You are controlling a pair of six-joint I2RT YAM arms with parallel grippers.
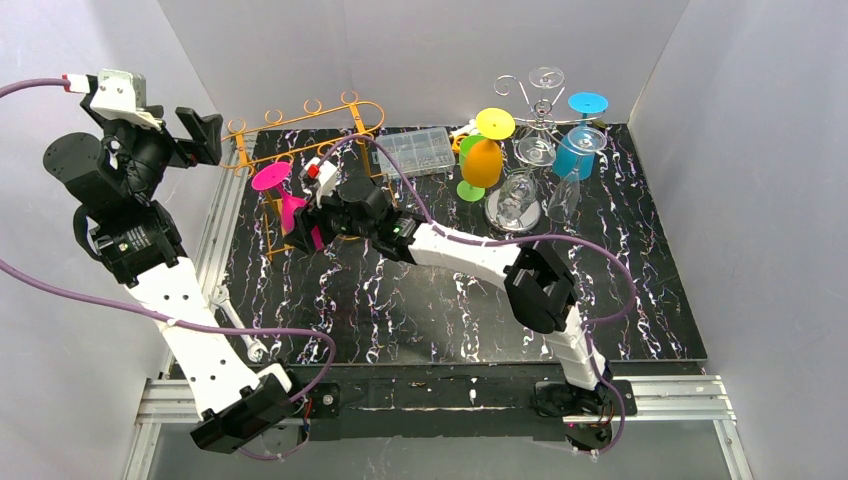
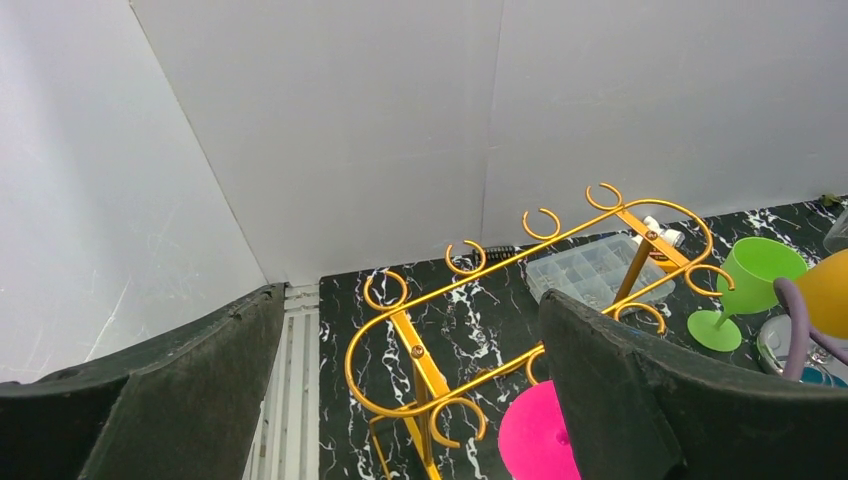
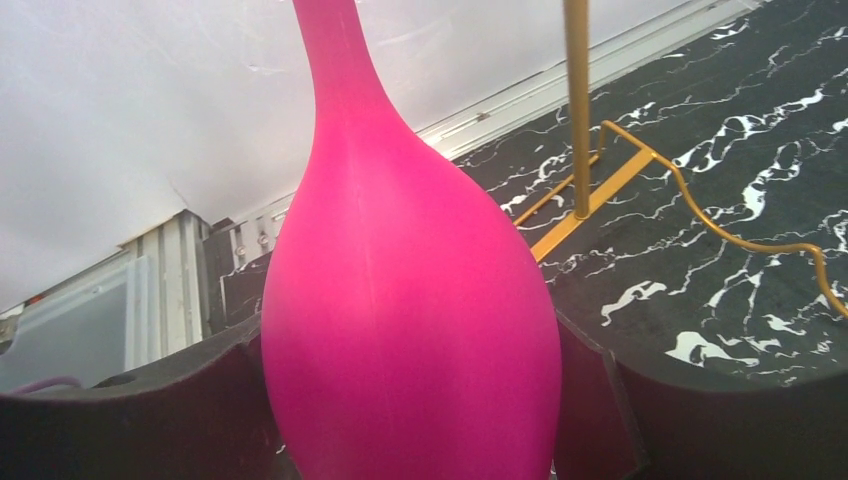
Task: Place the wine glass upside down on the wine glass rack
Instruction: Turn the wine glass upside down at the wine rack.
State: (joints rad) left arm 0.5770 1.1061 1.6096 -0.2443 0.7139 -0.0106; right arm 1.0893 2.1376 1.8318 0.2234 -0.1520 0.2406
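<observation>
Right fingers (image 3: 690,420) are clamping the inverted pink wine glass (image 3: 410,300) by its bowl; left fingers (image 2: 150,400) are standing wide apart, empty.

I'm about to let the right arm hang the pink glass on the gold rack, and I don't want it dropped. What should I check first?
1. Grip: the right gripper has its jaws against both sides of the pink plastic wine glass bowl: ok.
2. Glass inverted, round foot on top: ok.
3. Foot lined up with a hook of the gold wire rack: cannot tell.
4. Rack standing upright: ok.
5. Left gripper open and raised off to the rack's side: ok.
</observation>
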